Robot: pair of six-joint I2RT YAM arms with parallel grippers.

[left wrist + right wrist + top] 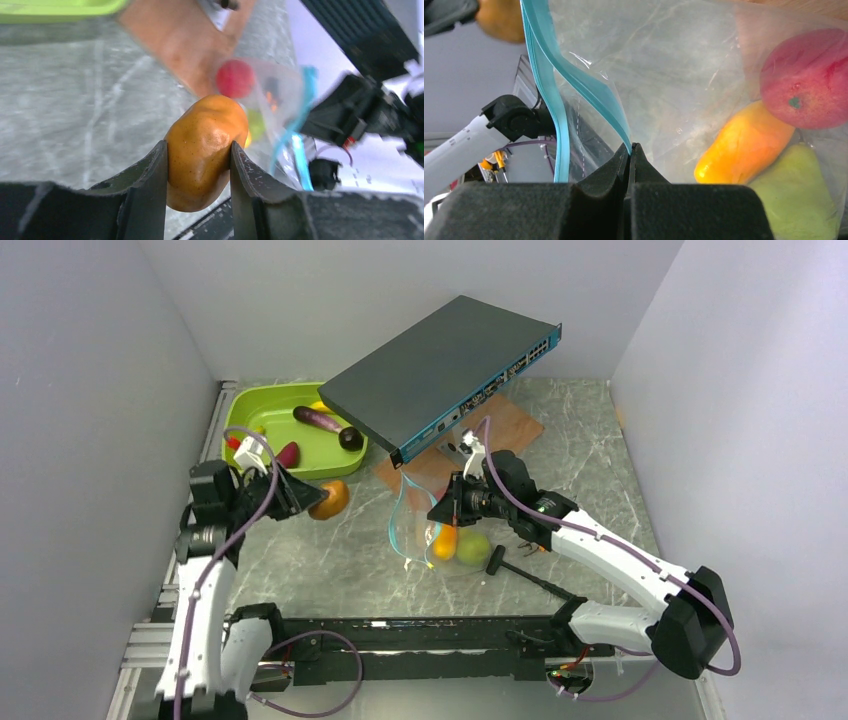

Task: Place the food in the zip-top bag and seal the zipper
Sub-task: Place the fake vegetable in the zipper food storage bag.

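Observation:
My left gripper (pixel 312 499) (pixel 199 150) is shut on a glossy orange-brown piece of food (pixel 330 499) (pixel 207 145) and holds it above the table, left of the zip-top bag (pixel 418 525) (pixel 280 85). The clear bag (pixel 664 75) stands open. My right gripper (pixel 442 512) (pixel 629 148) is shut on its mouth edge, pinching the teal zipper (pixel 553 115) (pixel 300 117). Inside the bag lie a red apple (pixel 806 80) (pixel 235 79), an orange-yellow piece (pixel 744 145) (pixel 445 540) and a green one (pixel 796 200) (pixel 472 548).
A lime-green tray (pixel 250 410) at the back left holds a purple eggplant (pixel 317 419) and dark pieces (pixel 350 438). A dark flat network box (pixel 440 375) leans over a wooden board (pixel 515 425) behind the bag. A black tool (pixel 530 575) lies near the right arm.

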